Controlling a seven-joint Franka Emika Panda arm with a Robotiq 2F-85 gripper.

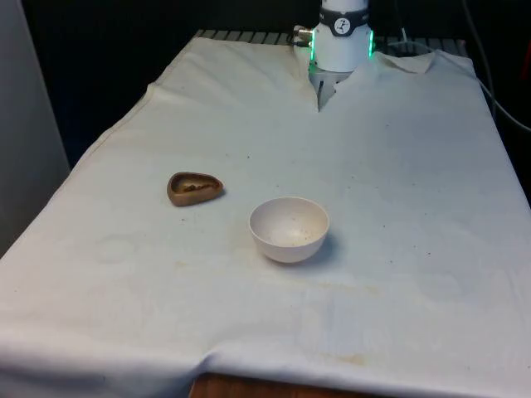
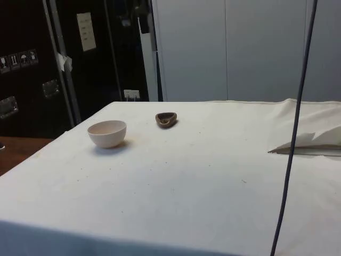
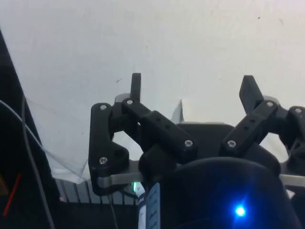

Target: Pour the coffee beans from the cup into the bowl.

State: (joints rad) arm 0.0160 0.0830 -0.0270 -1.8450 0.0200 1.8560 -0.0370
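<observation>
The black two-finger end effector (image 3: 193,88) hangs wide open above the white-clothed surface (image 1: 398,166), gripping nothing. A small brown, rounded-triangular cup (image 1: 195,188) holding dark coffee beans sits on the cloth, near a round white bowl (image 1: 289,230) that stands towards the front view's right of it.

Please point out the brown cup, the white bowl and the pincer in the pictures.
brown cup (image 1: 195,188): front view, on its rim and inside.
white bowl (image 1: 289,230): front view, on its inner wall.
pincer (image 3: 193,88): wrist view, midway between the open fingertips.
</observation>
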